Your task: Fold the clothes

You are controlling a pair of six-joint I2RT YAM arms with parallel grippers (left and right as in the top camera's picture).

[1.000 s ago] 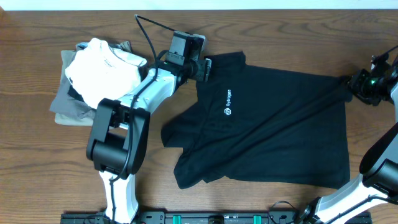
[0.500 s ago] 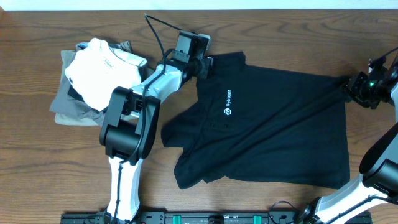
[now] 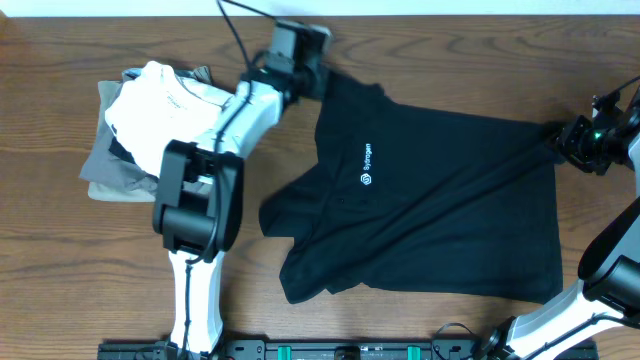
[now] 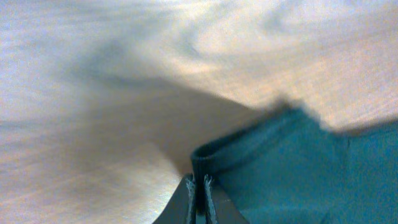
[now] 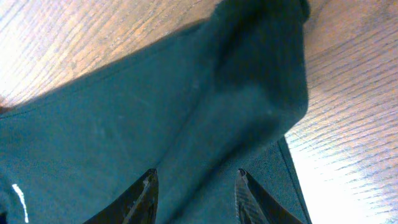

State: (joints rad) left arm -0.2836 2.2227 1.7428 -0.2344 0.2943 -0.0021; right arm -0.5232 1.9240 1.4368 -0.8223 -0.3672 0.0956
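The left tool (image 4: 199, 182) is pressed together, and it pinches the hemmed edge of the black short-sleeved polo shirt (image 3: 430, 200) right at its tips. In the overhead view this tool is at the far left corner of the shirt, near the back edge of the brown wooden table (image 3: 60, 260). The left wrist view is blurred, so I cannot tell more about the grip than this.

The right tool (image 5: 198, 186) is at the far right corner of the shirt. Its two dark fingers (image 5: 146, 190) stand partly apart, and the black cloth lies beneath them. They do not press the cloth.

The shirt lies spread on the table between the two arms, front side up, with the small white logo and lettering (image 3: 366, 170) on the chest. It is not flat: a long crease runs across it from the right corner, and the left part is wrinkled and partly folded over.

To the left of the shirt, apart from it, a white folded garment (image 3: 165, 105) lies on top of grey and olive folded garments (image 3: 105, 170).
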